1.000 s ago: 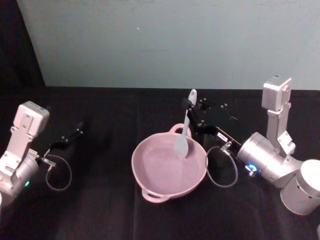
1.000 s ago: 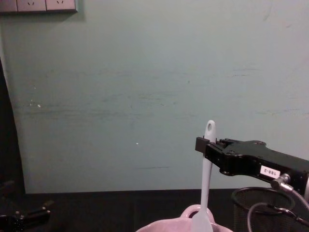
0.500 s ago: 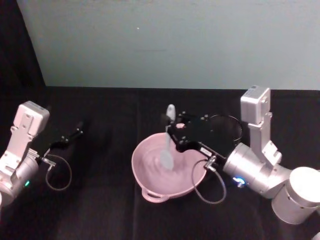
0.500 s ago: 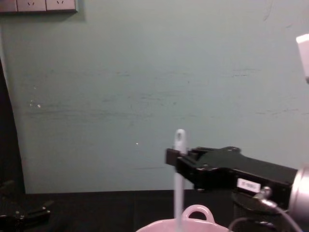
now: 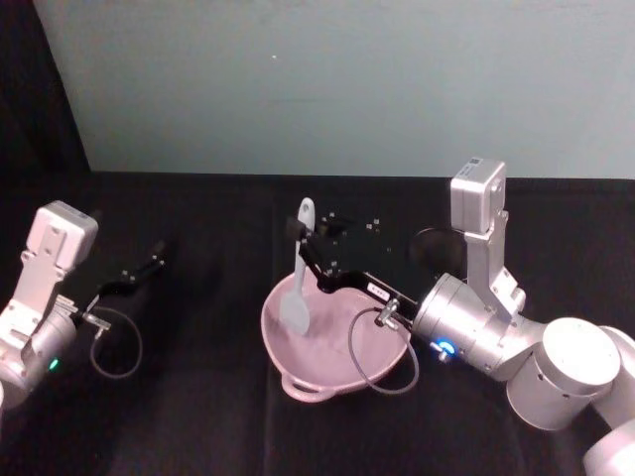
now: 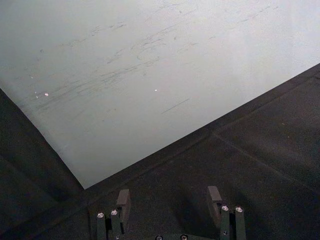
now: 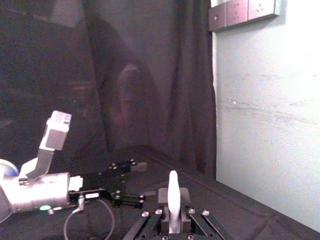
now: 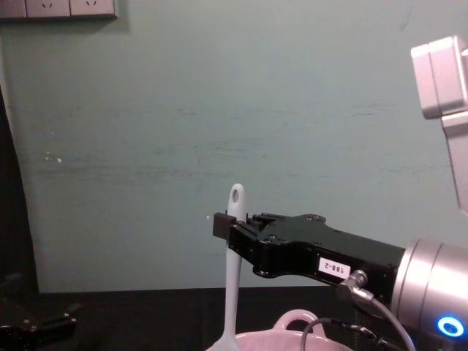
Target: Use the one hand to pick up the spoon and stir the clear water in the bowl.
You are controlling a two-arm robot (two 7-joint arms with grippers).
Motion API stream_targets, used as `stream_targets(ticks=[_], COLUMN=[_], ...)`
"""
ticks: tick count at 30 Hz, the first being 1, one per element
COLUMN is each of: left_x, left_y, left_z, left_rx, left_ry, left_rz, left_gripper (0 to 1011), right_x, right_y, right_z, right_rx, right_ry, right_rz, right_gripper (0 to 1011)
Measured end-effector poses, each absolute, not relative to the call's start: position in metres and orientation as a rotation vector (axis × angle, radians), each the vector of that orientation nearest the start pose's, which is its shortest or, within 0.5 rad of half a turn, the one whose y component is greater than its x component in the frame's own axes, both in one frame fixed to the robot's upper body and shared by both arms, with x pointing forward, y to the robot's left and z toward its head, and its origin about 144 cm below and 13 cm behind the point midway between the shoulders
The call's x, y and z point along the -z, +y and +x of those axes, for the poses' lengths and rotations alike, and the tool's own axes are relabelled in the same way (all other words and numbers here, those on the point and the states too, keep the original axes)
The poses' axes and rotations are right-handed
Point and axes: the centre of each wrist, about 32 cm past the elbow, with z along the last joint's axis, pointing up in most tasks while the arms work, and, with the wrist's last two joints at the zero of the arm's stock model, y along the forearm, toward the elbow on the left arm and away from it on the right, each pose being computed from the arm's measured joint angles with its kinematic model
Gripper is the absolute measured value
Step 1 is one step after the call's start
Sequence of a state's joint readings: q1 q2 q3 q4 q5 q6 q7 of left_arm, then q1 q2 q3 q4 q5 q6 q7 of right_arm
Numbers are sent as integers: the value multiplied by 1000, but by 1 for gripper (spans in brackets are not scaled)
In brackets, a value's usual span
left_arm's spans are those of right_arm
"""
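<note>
The right gripper (image 5: 301, 234) is clamping the white plastic spoon (image 5: 297, 273) just below its rounded, holed handle end. The right wrist view shows the two fingers (image 7: 161, 196) pressing the handle from either side. The flat black body of this hand, with its small white label, is reaching in level from the robot's right above the bowl, and behind it the silver wrist and a loop of cable are hanging over the bowl's right part.

From the jaws the spoon is hanging almost straight down. Its long axis is standing near upright with a slight lean, the holed tip is poking up just above the fingers, and the broad pale end is pointing down into the pale pink bowl (image 5: 288, 363). In the head view that broad end is lying over the left part of the bowl's hollow, close to the left wall. I cannot tell whether it is dipping into the water.

The bowl is sitting on the black table (image 5: 198, 416) directly beneath the gripper, so the pick-up looks done and the stirring looks to be the step in hand. The coming move turns on this: the blade is below the jaws and near the left wall, so the free room for a sweep is lying toward the bowl's middle and right. Pushing further left would likely knock the rim.

The left gripper (image 6: 170, 202) is resting parked well apart on the table's left, its fingers spread and holding nothing.
</note>
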State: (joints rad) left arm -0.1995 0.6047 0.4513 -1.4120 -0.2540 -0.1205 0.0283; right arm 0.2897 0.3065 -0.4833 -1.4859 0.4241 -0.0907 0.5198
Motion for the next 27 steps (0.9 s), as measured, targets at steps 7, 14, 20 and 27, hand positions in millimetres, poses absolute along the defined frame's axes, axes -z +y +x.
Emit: stream_targets(ticks=[7,14,20,27], left_x=[-1140,-1140,-1140,-1140], left_y=[310,310,310,310], left_z=[489,489,489,489], left_rx=[-1248,-1248,-1248,-1248], left_ry=[-285,-285,-285,-285], left_rz=[304,304,305,304], left_gripper=[1005,1005,1005,1005], right_x=[-1178,-1178,-1181,-1183], right_y=[-188,-209,-224,-231], right_z=[521,522,517,510], right_rx=[667,766,811,816], right_ry=[-65,-109,-139,-149], right_rz=[115,82,62,40], right_gripper=[125,125,125,124])
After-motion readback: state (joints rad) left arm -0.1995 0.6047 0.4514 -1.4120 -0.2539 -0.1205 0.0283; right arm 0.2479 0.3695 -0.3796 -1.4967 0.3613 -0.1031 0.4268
